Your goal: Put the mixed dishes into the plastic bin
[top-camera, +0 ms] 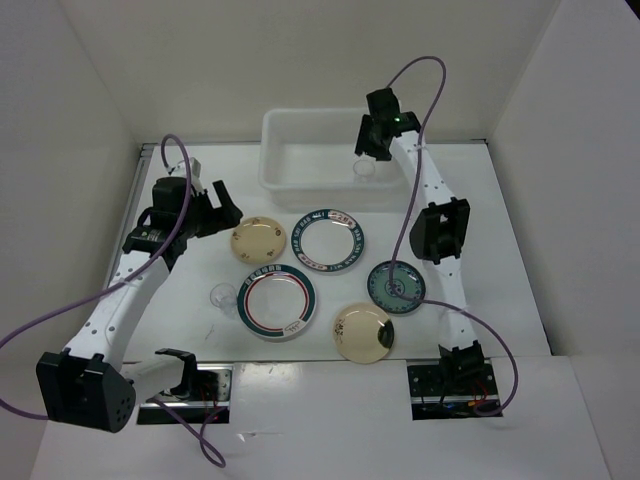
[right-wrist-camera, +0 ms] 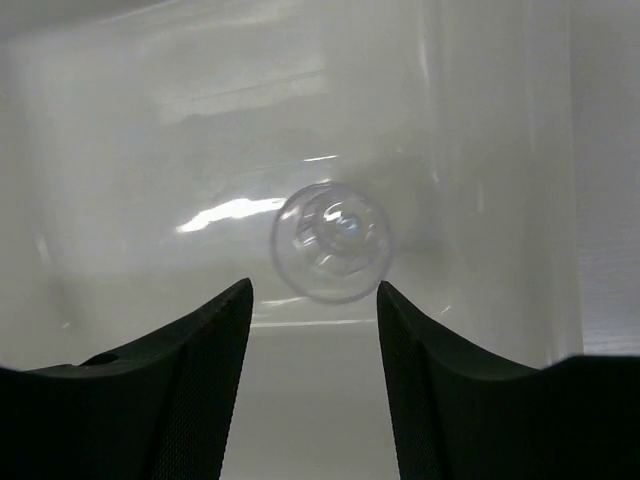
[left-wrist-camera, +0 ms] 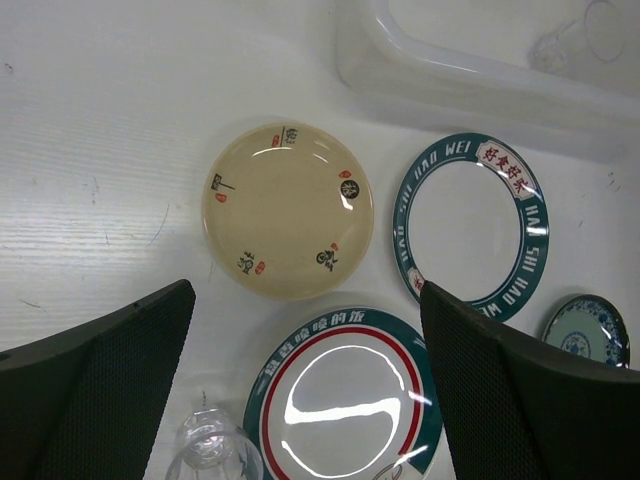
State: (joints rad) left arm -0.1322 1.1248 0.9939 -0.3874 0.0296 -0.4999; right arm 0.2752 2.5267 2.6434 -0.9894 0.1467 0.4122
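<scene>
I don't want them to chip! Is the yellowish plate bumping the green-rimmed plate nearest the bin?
Apart. The left wrist view shows a thin strip of bare table between the cream plate and the green-rimmed plate.

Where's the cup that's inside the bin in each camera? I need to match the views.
Top external: cup in the bin's near right corner.
Left wrist: cup at the top right, seen over the bin's rim.
Right wrist: cup at centre, beyond the right fingers, on the bin floor.
Shared landmark: the bin.
</scene>
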